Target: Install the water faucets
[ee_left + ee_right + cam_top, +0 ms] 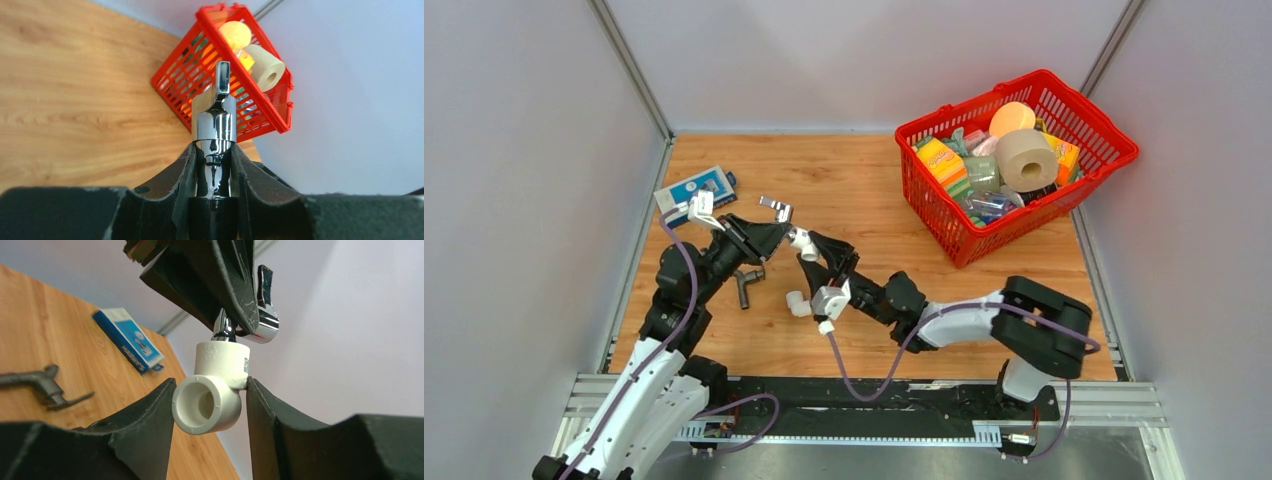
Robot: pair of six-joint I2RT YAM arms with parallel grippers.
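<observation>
There are two faucets. The chrome faucet (777, 208) (215, 125) (265, 315) is up in the air, off the worktop (874, 190). The left tool (779, 230) (214, 150) is clamped on its shiny body, and its small handle points away past the fingertips. The dark grey faucet (746, 285) (42, 382), L-shaped, lies flat on the wood just beside the left arm, and nothing touches it.

There are also two white elbows. In the right wrist view, one white elbow fitting (802, 240) (215, 390) sits right under the chrome faucet, and the faucet's stem meets its upper mouth. The right tool (809, 248) (210, 395) has one finger against each side of this elbow, so it is closed on it. The two tools meet tip to tip above the left middle of the worktop. The other white elbow (797, 302) rests on the wood close to the right wrist.

Further out, one blue packet (696, 188) (130, 340) lies flat near the far left corner. One red basket (954, 245) (175, 75) stands at the far right, well apart from the tools. It is full of household goods, among them one paper roll (1027, 158) and one orange ball (1012, 118).
</observation>
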